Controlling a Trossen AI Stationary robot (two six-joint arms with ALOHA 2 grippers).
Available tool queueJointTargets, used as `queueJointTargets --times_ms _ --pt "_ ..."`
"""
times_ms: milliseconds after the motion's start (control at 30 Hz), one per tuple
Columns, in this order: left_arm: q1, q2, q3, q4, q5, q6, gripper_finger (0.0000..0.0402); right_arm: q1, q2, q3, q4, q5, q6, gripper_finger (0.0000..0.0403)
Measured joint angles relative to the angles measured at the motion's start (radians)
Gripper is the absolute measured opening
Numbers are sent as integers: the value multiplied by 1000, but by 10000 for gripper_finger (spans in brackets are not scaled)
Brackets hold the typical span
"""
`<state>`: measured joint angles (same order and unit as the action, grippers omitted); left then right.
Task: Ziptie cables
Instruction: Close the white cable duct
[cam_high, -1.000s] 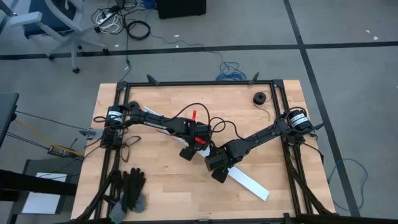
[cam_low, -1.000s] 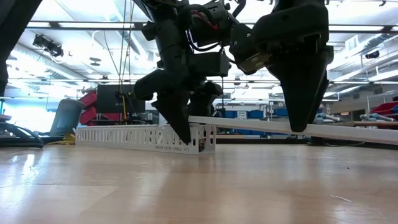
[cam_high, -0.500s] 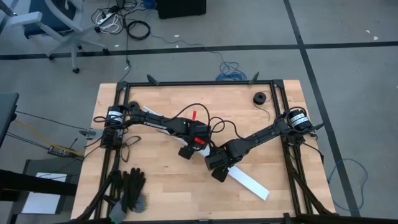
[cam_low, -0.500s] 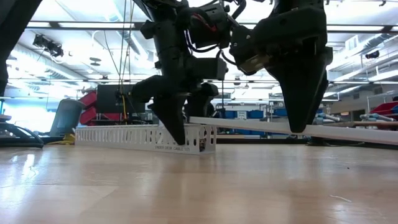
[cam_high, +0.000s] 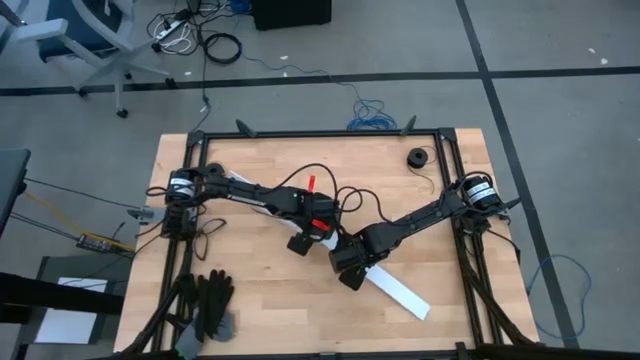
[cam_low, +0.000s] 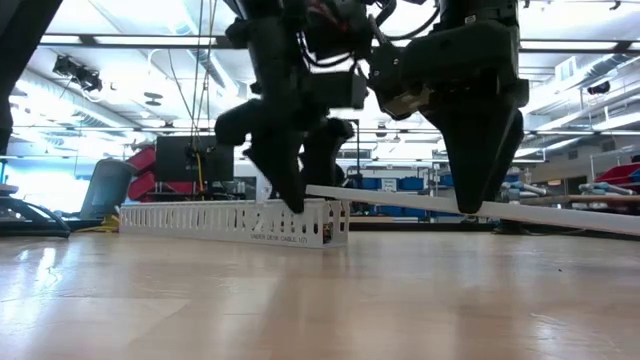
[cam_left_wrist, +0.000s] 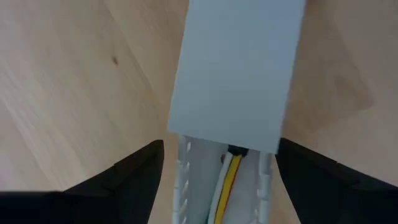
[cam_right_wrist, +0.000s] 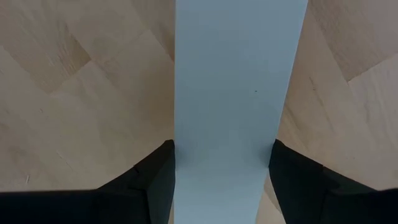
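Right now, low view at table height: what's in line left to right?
Slotted white channel → left gripper, tips at the channel's right end → right gripper, straddling the flat white lid strip that runs off the right edge.

The robot has 2 dark, slender arms, each built of jointed black segments. The left arm (cam_high: 250, 195) rises from a round black base with a pale ring on top, and thin black cables loop loosely along its links. Near its wrist sit a small red patch and a thin red strip. The right arm (cam_high: 425, 215) has the same kind of round base, black with a white band, and a bulkier black wrist block. Seen from table height, both wrists are boxy black housings with exposed wires, narrowing into long tapered black fingers. In each wrist camera, 2 matte black fingers (cam_left_wrist: 124, 180) (cam_right_wrist: 149, 180) show as smooth, angular wedges.
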<state>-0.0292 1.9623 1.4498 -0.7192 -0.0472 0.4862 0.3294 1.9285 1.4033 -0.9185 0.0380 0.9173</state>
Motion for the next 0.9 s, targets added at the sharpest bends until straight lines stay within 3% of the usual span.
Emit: queueJointTargets --times_ms 167,467,900 --pt "1 -4 16 -2 95 1 261 0 0 0 0 -9 -6 213" --pt "3 -4 6 -16 98 2 219 2 0 0 -1 -16 -10 213" --pt "3 -5 4 -21 89 0 213 1 0 0 -4 -15 -2 213"
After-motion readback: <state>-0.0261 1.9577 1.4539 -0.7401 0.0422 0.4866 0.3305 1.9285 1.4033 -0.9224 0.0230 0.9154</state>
